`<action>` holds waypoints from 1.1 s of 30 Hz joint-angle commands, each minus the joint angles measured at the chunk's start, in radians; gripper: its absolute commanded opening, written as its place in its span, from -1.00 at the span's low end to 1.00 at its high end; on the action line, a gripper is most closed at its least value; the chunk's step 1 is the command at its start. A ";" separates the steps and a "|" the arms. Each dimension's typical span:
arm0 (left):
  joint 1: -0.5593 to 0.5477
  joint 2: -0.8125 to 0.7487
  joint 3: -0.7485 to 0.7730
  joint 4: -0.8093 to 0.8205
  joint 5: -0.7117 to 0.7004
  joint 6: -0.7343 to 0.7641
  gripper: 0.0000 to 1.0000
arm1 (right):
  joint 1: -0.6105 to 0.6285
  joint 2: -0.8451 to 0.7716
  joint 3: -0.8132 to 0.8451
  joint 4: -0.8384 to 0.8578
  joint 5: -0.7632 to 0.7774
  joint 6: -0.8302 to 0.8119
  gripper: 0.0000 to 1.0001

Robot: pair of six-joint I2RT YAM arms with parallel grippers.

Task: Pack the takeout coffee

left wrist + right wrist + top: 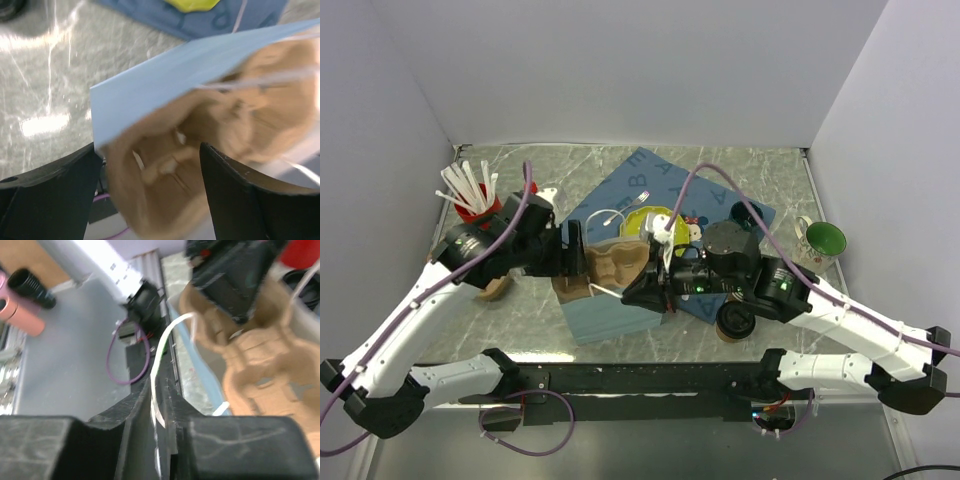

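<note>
1. Takeout coffee (735, 322) is found right of centre on the desk (500, 330), upright and unheld. It stands just beside the right forearm and at the near edge of the blue mat (640, 180). One lidded cup is counted, and it is outside the bag.
2. The cup is judged to be light, with a thin paper wall that is easily crushed and a lid that could be popped off. It is best taken round the wall just below the lid rim, squeezed gently and kept upright.
3. At the far left, one red cup (475, 208) is seen, filled with several white straws (465, 183).
4. The left hand (575, 258) appears open around the edge of one brown pulp cup carrier (615, 262), which is at the mouth of one pale blue bag (610, 318).
5. The right hand (156, 400) is closed on a white bag handle (162, 340), which is pinched between its fingers.
6. Further right, one loose black lid (748, 212) is seen on the mat.
7. One green mug (820, 241) is placed near the right wall, well apart from the bag.
</note>
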 commanded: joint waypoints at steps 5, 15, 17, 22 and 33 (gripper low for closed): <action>-0.002 -0.052 0.075 -0.041 0.005 0.029 0.69 | 0.004 -0.004 0.129 -0.025 0.117 0.146 -0.28; -0.002 -0.109 0.123 -0.043 -0.095 -0.019 0.71 | 0.009 0.136 0.414 -0.333 0.523 0.399 -0.21; -0.002 -0.098 0.150 -0.055 -0.139 -0.028 0.70 | 0.014 0.203 0.466 -0.400 0.603 0.453 -0.17; -0.002 -0.060 0.216 -0.132 -0.293 -0.094 0.64 | 0.069 0.302 0.548 -0.540 0.726 0.559 -0.08; 0.010 -0.032 0.201 -0.146 -0.373 -0.162 0.44 | 0.182 0.564 0.736 -0.675 0.910 0.668 0.23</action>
